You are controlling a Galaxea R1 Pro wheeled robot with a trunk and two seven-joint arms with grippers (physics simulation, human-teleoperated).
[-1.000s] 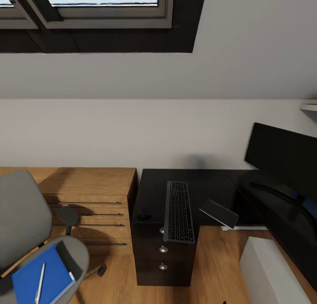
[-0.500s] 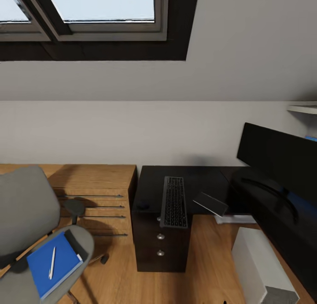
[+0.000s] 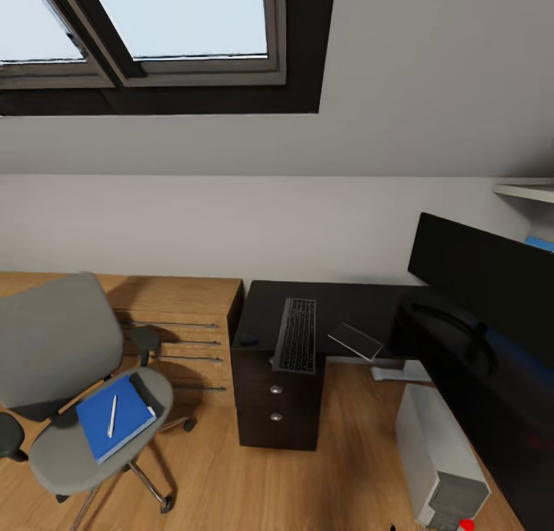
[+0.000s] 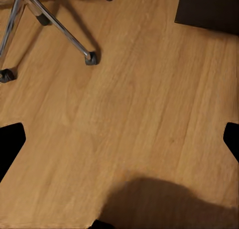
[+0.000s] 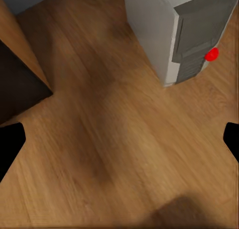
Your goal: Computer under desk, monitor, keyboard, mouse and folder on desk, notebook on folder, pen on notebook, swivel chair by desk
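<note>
Two skylights [image 3: 154, 23] top a grey wall. Left, the chair [image 3: 73, 392] holds a blue folder [image 3: 115, 417] and pen [image 3: 112, 415]; the keyboard [image 3: 297, 335] lies on the desk [image 3: 346, 304]; right, monitor [image 3: 481, 277] above the computer [image 3: 438, 462]. Wrist views add floor [image 4: 129, 119]; both grippers' fingers sit wide apart, empty.

Both arms hang low, wrists turned down toward the floor. The left gripper [image 4: 119, 142] has its two dark fingertips [image 4: 10, 142] spread wide apart, holding nothing. The right gripper [image 5: 119, 139] is spread the same way, also empty.
</note>
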